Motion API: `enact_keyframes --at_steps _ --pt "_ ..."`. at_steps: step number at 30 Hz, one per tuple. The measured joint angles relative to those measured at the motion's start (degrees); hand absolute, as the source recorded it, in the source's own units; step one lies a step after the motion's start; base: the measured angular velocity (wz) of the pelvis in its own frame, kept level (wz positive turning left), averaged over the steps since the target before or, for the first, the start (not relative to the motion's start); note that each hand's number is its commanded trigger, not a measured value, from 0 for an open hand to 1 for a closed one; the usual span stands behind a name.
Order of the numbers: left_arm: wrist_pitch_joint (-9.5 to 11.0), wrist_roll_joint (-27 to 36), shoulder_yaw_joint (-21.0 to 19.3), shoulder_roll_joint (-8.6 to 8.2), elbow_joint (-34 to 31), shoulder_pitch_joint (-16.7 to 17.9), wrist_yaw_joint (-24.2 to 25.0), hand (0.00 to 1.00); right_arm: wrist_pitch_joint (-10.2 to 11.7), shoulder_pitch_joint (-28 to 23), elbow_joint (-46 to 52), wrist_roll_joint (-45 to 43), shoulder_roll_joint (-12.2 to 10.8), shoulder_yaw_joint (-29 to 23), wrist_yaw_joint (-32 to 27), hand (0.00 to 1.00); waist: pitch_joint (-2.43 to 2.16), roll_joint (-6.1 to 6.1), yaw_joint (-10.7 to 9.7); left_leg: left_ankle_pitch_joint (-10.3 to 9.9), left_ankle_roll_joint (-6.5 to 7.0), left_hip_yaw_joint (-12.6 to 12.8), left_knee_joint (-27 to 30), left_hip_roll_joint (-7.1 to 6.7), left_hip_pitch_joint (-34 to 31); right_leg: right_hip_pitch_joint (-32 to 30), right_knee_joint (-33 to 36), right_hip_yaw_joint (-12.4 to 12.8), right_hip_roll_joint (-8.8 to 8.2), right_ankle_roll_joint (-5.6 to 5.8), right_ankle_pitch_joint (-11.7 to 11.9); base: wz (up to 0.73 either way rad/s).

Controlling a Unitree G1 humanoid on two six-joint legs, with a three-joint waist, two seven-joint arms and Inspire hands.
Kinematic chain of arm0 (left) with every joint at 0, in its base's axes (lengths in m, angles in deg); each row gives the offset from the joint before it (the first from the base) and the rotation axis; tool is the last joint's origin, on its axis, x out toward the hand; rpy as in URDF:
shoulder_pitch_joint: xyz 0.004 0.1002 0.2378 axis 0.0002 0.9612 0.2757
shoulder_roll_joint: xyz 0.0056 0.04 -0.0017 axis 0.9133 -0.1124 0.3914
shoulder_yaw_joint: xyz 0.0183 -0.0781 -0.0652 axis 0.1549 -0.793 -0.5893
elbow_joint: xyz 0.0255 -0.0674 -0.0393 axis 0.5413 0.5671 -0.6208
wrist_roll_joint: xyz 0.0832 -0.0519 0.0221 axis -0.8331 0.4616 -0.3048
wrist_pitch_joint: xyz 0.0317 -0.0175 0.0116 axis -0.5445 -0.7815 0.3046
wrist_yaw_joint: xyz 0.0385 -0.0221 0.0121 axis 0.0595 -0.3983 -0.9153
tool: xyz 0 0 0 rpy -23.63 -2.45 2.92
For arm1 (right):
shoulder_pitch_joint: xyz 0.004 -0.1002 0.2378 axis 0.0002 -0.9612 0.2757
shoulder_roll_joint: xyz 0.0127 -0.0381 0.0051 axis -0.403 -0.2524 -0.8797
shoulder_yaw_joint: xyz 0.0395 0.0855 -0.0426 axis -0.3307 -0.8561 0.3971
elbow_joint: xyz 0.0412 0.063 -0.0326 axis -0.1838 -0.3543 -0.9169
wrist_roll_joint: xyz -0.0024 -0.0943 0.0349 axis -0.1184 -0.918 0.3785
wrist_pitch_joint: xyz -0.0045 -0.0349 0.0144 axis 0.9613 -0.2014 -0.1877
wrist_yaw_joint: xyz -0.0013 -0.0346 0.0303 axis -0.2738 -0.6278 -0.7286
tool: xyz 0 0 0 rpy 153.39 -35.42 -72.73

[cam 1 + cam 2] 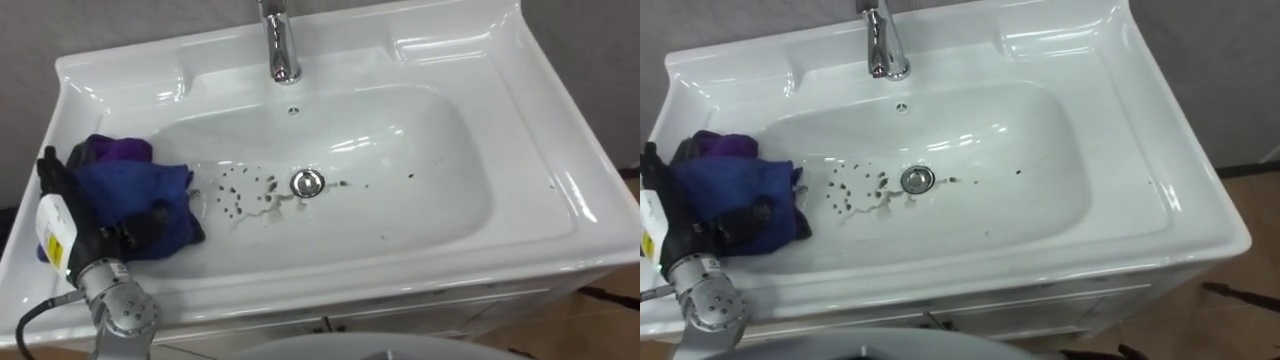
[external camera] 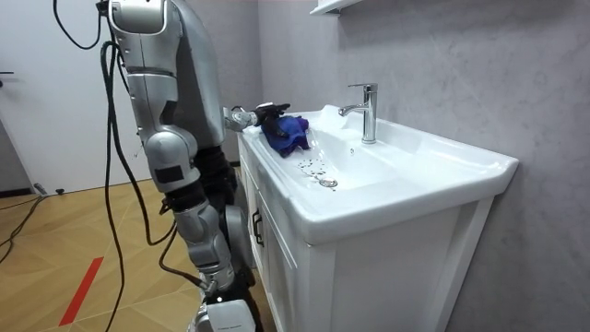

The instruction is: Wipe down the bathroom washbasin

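Observation:
A white basin (image 1: 440, 210) holds dark specks (image 1: 238, 190) and a little water just left of its drain (image 1: 308, 182); a few more specks lie to the right. A blue and purple cloth (image 1: 125, 185) lies bunched on the bowl's left slope. My left hand (image 1: 78, 222) rests on the left rim, its dark fingers (image 1: 140, 228) open over the cloth's near edge. In the room view I stand at the cabinet's side with the left hand (image 2: 261, 112) on the cloth (image 2: 288, 129). My right arm hangs at my side, the right hand (image 2: 221, 309) low by the cabinet.
A chrome tap (image 1: 282, 45) rises at the back middle of the basin. The wide flat rim (image 1: 560, 150) runs round the bowl, with the wall right behind it. Cabinet doors (image 2: 277, 267) sit below, over a wooden floor.

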Motion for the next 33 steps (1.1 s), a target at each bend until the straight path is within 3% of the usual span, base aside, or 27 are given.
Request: enact_keyframes --at_steps 1,2,3,4,5,8,9,10,11,12,13,18,21,33 --pt "0.54 -0.55 0.4 0.73 1.15 -0.08 0.06 0.0 -0.4 -0.01 -0.04 -0.07 0.02 -0.21 -0.11 0.0 0.0 0.0 0.17 0.21 -0.05 0.15 -0.3 0.01 0.4 0.09 0.0 0.19 0.0 -0.02 -0.01 -0.06" --pt "0.56 -0.55 0.37 0.83 1.4 -0.1 0.03 0.23 -0.48 0.03 -0.03 -0.14 0.05 -0.21 -0.24 0.0 0.0 0.01 0.17 0.33 -0.07 0.29 -0.51 0.01 0.66 0.15 0.01 0.34 0.01 -0.05 -0.03 -0.11" --pt "0.56 -0.54 0.28 0.92 1.75 -0.11 0.01 0.39 -0.58 0.01 -0.02 -0.56 0.05 -0.2 -0.66 0.0 -0.01 0.03 0.16 0.57 -0.11 0.54 -0.98 0.01 1.02 0.24 0.02 0.56 0.03 -0.08 -0.05 -0.12" --pt "0.55 -0.53 0.15 0.96 1.94 -0.11 0.02 0.44 -1.12 0.0 0.0 -1.17 0.06 -0.2 -1.18 0.0 -0.01 0.02 0.17 0.75 -0.14 0.84 -1.27 0.03 1.28 0.24 0.03 0.76 0.05 -0.12 -0.07 -0.11" --pt "0.55 -0.5 0.1 0.97 2.02 -0.11 0.02 0.56 -1.51 0.0 0.0 -1.39 0.09 -0.19 -1.37 0.0 -0.01 0.02 0.24 0.78 -0.15 0.98 -1.33 0.05 1.39 0.24 0.06 0.93 0.08 -0.13 -0.07 -0.13" --pt "0.58 -0.48 -0.1 1.14 2.74 -0.09 -0.01 0.61 -2.31 0.01 -0.72 -1.57 0.07 -0.31 -2.51 0.0 -0.02 0.03 0.35 1.0 -0.24 1.51 -1.57 0.1 1.87 0.57 0.12 1.54 0.17 -0.21 -0.12 -0.09" --pt "0.85 -0.5 -0.27 1.15 3.19 -0.1 -0.13 0.72 -2.65 -0.13 -0.87 -1.69 0.09 -0.42 -2.81 0.0 -0.03 0.04 0.36 1.06 -0.29 1.59 -1.57 0.1 2.26 0.68 0.17 1.69 0.18 -0.25 -0.14 -0.07" --pt "1.27 -0.57 -0.47 1.11 3.76 -0.1 -0.69 0.72 -2.94 -0.27 -0.91 -2.25 0.09 -0.44 -3.16 0.0 -0.03 0.05 0.36 1.22 -0.36 1.64 -1.63 0.11 2.58 0.77 0.23 1.82 0.17 -0.3 -0.16 -0.08" --pt "1.33 -0.67 -0.72 1.04 3.93 -0.1 -1.2 0.85 -3.12 -0.39 -0.91 -2.72 0.09 -0.45 -3.27 0.0 -0.04 0.04 0.36 1.26 -0.37 1.64 -1.68 0.13 2.69 0.81 0.28 1.83 0.18 -0.36 -0.19 -0.06" --pt "1.39 -0.71 -0.87 1.06 4.23 -0.11 -1.98 0.89 -3.87 -0.57 -0.91 -3.87 0.09 -0.52 -3.56 0.0 -0.12 0.03 0.36 1.3 -0.41 1.64 -1.78 0.21 2.81 0.82 0.44 1.82 0.24 -0.45 -0.25 0.0" --pt "1.55 -0.7 -0.93 1.14 4.51 -0.12 -2.06 1.0 -4.16 -0.59 -1.31 -4.49 0.11 -0.7 -3.86 0.0 -0.16 0.04 0.39 1.31 -0.43 1.66 -1.8 0.29 2.82 0.74 0.71 1.83 0.31 -0.56 -0.31 0.0" --pt "2.43 -0.45 -1.88 1.11 5.53 -0.15 -2.35 1.0 -5.97 -0.43 -1.92 -6.62 0.15 -0.79 -4.88 0.0 -0.42 0.1 0.43 1.47 -0.64 1.67 -1.83 0.64 2.81 0.09 1.21 2.49 0.69 -0.9 -0.42 -0.07" --pt "2.72 -0.34 -3.7 0.53 6.07 -0.53 -3.18 1.0 -6.76 -0.55 -2.05 -7.9 0.21 -0.79 -5.41 0.0 -1.0 -0.16 0.44 1.46 -0.64 1.68 -1.87 0.75 2.84 -0.02 1.28 2.7 0.82 -0.97 -0.4 -0.03" --pt "2.71 0.16 -5.97 0.59 8.87 -2.82 -3.24 1.0 -9.12 -0.07 -1.82 -12.53 0.35 -1.0 -5.34 0.0 -1.03 -0.18 0.37 1.45 -0.65 1.61 -1.97 0.82 3.23 0.0 1.93 2.64 0.8 -1.02 -0.43 0.0"
